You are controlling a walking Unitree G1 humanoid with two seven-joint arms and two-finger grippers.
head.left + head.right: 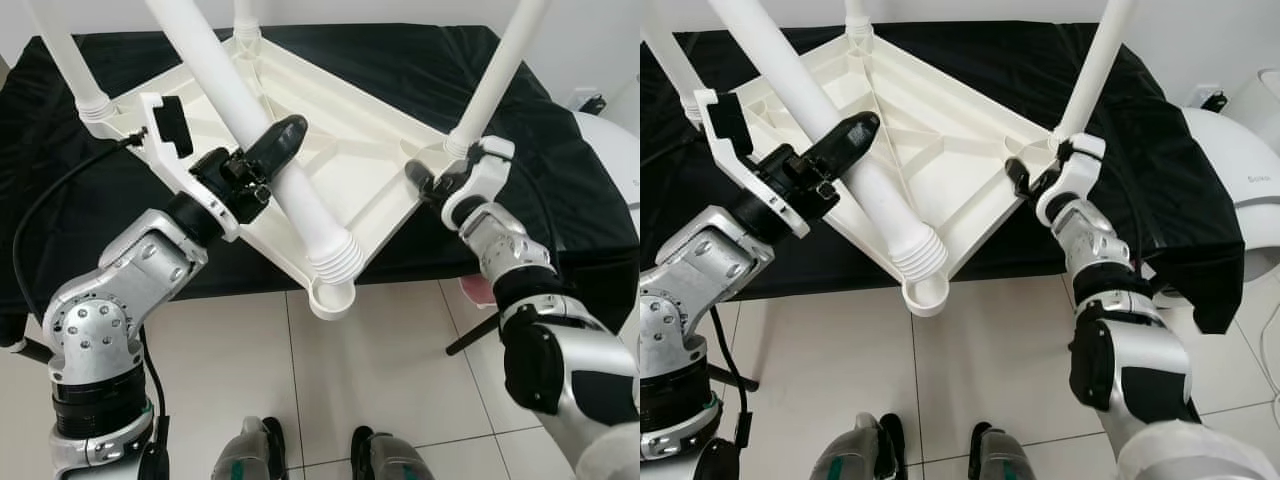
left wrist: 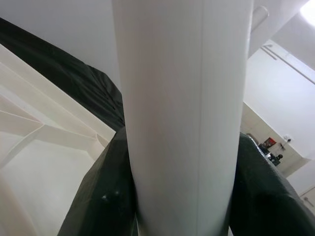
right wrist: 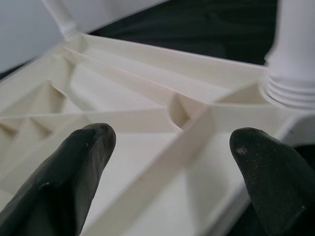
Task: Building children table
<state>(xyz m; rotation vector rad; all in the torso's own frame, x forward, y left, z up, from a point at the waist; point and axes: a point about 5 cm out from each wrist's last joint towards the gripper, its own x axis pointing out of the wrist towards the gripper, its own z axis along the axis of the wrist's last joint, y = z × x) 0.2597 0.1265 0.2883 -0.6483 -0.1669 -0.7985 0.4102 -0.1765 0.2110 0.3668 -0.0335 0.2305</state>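
From the left eye view, the white upturned table top (image 1: 330, 150) lies on a black-draped table (image 1: 60, 200), its near corner socket (image 1: 332, 298) overhanging the tiled floor (image 1: 380, 370). The left gripper (image 1: 262, 160) pinches a loose table leg (image 1: 260, 150) slanting down toward that socket. The right gripper (image 1: 428, 185) hovers at the right corner. The left wrist view shows fingers (image 2: 98, 196) clamping the leg. The right wrist view shows fingers (image 3: 74, 182) spread above the ribbed underside.
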